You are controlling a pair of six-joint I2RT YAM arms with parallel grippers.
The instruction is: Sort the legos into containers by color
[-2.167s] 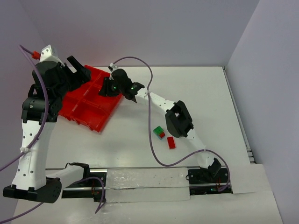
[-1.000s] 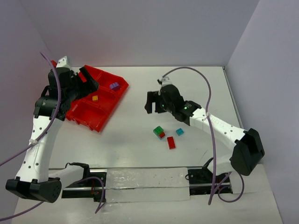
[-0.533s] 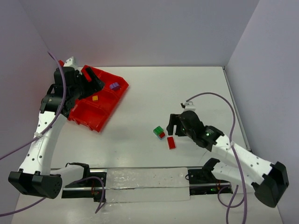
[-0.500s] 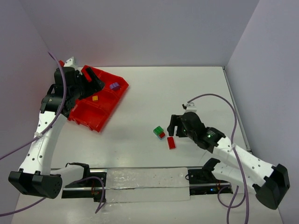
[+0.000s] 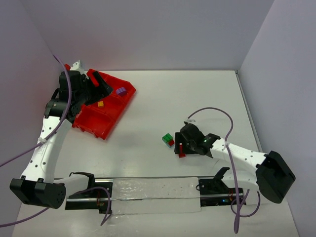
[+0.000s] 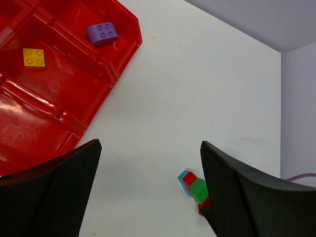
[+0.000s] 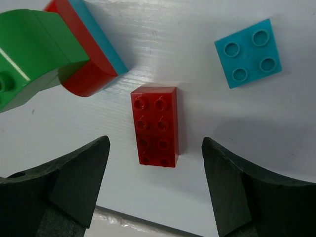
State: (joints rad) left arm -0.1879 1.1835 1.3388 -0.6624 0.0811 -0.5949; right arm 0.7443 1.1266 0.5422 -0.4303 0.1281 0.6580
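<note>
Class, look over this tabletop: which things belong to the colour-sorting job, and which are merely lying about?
Belongs to the job:
- red tray, holding a purple brick and a yellow plate
- unsorted: red brick, cyan plate, green-red-cyan stack
- right hand, open over the red brick

Just lying about:
- purple cable
- pale strip between the arm bases

Tray (image 5: 92,121) at the table's (image 5: 207,94) far left, thick brick (image 6: 102,33) in its far-right compartment, thin brick (image 6: 33,57) in the adjoining compartment to the near left, stack (image 5: 168,139) right of centre, long brick (image 7: 156,125) just near-right of it, flat square (image 7: 248,52) far-right of the long brick
</note>
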